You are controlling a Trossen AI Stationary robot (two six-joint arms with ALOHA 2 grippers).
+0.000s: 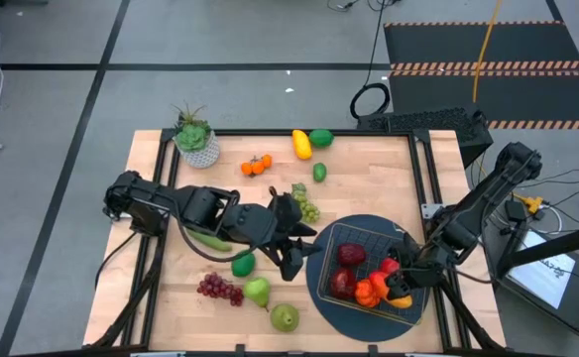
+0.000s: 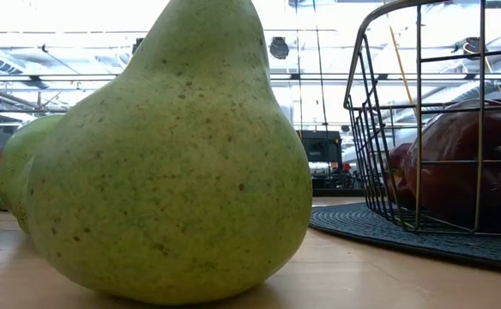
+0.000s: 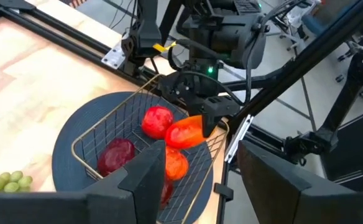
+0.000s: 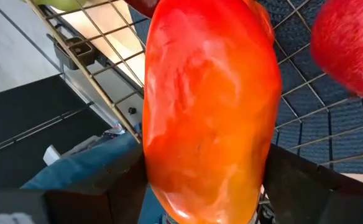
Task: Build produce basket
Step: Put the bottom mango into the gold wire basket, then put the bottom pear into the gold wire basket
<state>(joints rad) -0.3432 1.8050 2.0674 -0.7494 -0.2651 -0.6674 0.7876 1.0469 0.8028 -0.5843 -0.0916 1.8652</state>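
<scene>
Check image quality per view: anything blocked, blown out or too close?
Low view: green pear fills the picture, ceiling behind blown out. Right wrist view: orange-red pepper in the right gripper hides most of the basket. High view: evenly lit, unobstructed.

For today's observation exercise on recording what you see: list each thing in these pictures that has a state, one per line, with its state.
Basket: upright on the blue mat, partly filled with red fruit.
Orange-red pepper: gripped, held over the basket.
Right gripper: shut on the pepper, above the basket.
Left gripper: open, empty, beside the basket.
Pear: lying on the table, not yet in the basket.
</scene>
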